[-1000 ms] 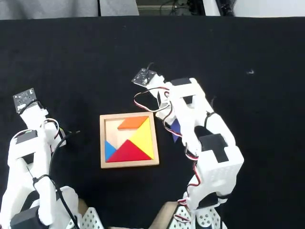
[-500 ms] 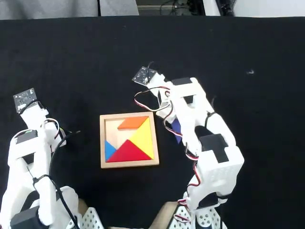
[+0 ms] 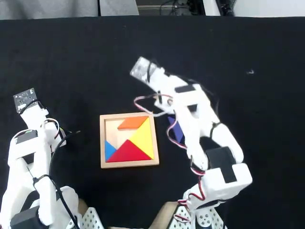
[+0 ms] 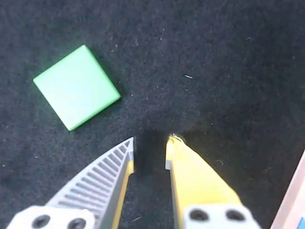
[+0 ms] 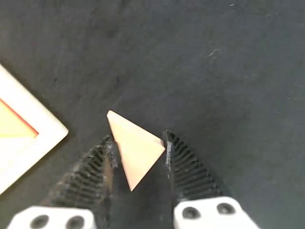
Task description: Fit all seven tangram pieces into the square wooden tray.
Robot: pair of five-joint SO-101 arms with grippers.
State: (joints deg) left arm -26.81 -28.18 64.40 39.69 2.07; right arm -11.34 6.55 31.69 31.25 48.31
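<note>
The square wooden tray [image 3: 128, 163] lies mid-table holding an orange piece [image 3: 132, 123], a yellow triangle [image 3: 142, 138], a red triangle [image 3: 129, 153] and a small blue triangle [image 3: 109, 150]. My right gripper [image 5: 138, 138] is shut on a pale pink triangle [image 5: 137, 147], just off the tray's corner [image 5: 45, 130]. The right arm [image 3: 186, 98] stands to the right of the tray, over a dark blue piece [image 3: 174, 130]. A green square [image 4: 76, 87] lies on the cloth just ahead of my left gripper [image 4: 150, 140], whose fingers stand a narrow gap apart with nothing between them.
Black cloth covers the table. The left arm [image 3: 27, 143] stands left of the tray. Free room stretches across the far half of the table and to the right of the right arm.
The right arm has risen and stretched away from its base, its wrist swinging farther from the tray's far right corner. The left arm and the pieces in the tray have not moved.
</note>
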